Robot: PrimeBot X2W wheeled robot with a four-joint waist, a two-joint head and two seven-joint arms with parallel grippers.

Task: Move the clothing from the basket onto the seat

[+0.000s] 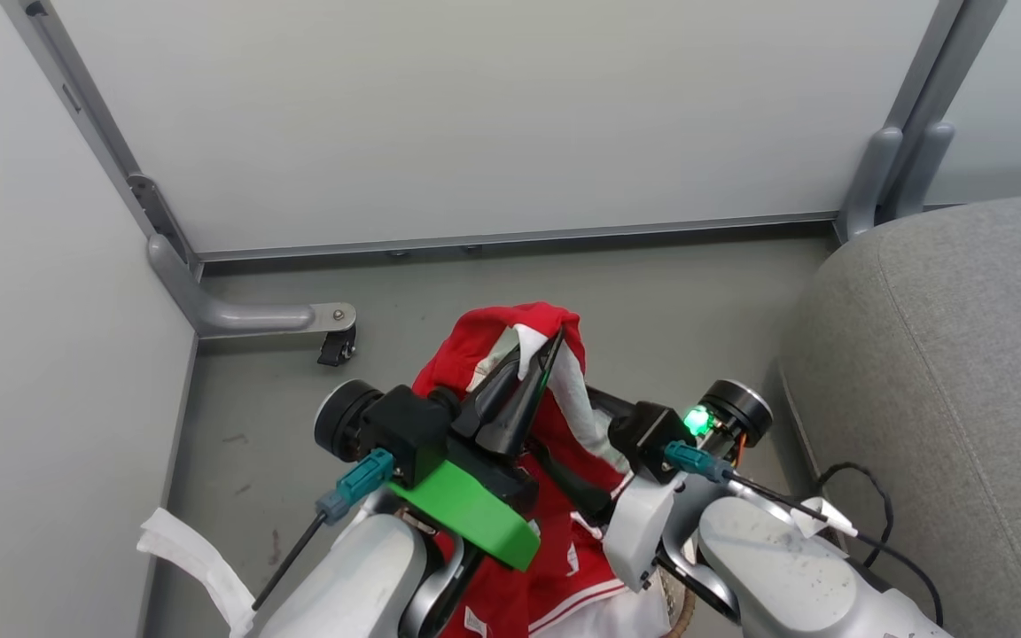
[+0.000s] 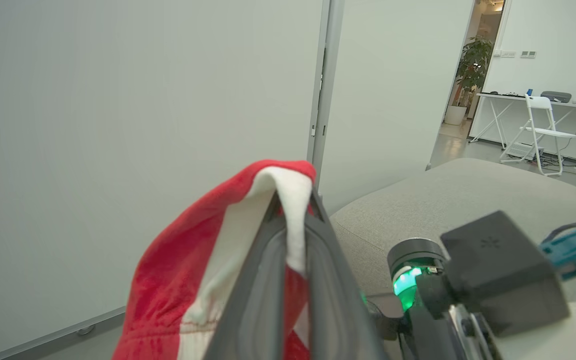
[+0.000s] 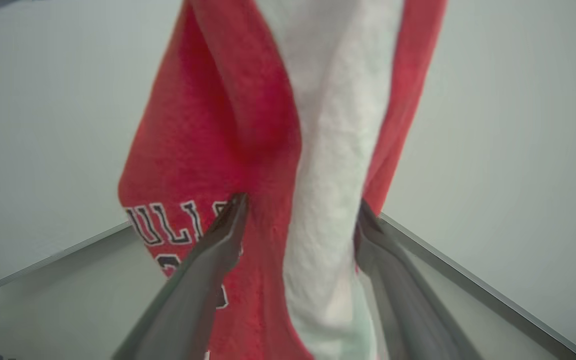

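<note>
Right wrist view: red, white-striped, lettered clothing point(image 3: 208, 150)

White "ULL" lettering on red clothing point(image 3: 193, 150)

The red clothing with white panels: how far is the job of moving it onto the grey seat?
Done: the left gripper, shut on the soft red-and-white clothing, holds it raised over the floor. In hand: the right gripper is open around the hanging cloth. Left: the large grey fabric seat shows no clothing, so carrying and laying down remain.
</note>
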